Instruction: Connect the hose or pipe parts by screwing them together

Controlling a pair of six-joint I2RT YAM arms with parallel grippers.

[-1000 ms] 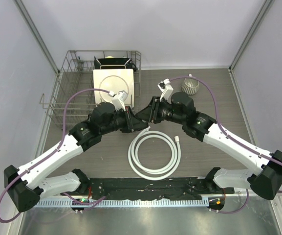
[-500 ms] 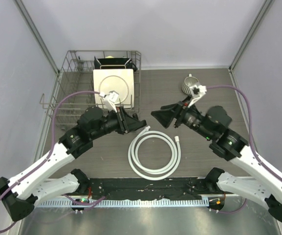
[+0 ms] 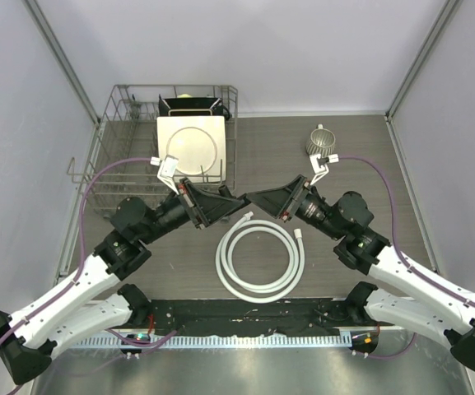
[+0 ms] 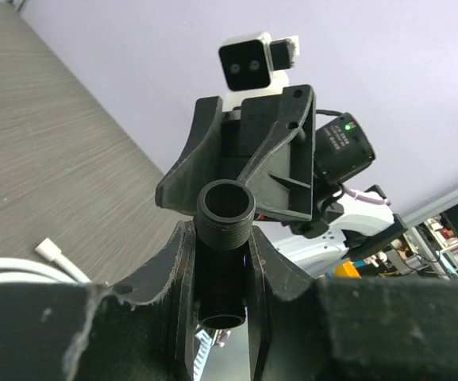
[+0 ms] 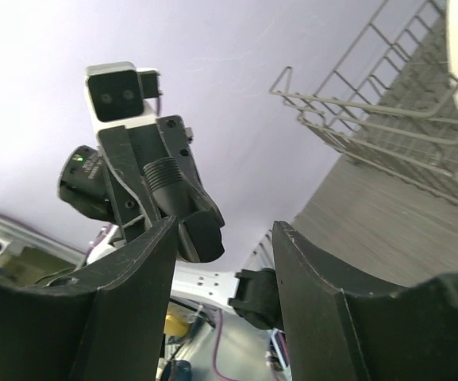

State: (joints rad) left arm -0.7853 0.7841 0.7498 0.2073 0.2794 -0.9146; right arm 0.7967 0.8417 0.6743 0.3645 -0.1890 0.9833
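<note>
The white hose (image 3: 259, 262) lies coiled in two loops on the table, with its end connectors (image 3: 300, 234) free. A short black threaded fitting (image 4: 225, 208) is clamped between the fingers of my left gripper (image 4: 222, 238), which is raised above the table. In the top view the left gripper (image 3: 235, 200) and right gripper (image 3: 258, 198) point at each other, tips nearly meeting above the coil. My right gripper (image 5: 225, 246) stands open with nothing between its fingers (image 5: 145, 278). The fitting (image 5: 165, 181) faces it a short way off.
A wire dish rack (image 3: 122, 156) with a white plate (image 3: 189, 146) stands at the back left. A small white ribbed cup (image 3: 321, 142) sits at the back right. Purple cables arch over both arms.
The right gripper let go, opened and drew back to the right, then came back toward the left gripper's tip. The left arm pulled back slightly, still holding the fitting.
</note>
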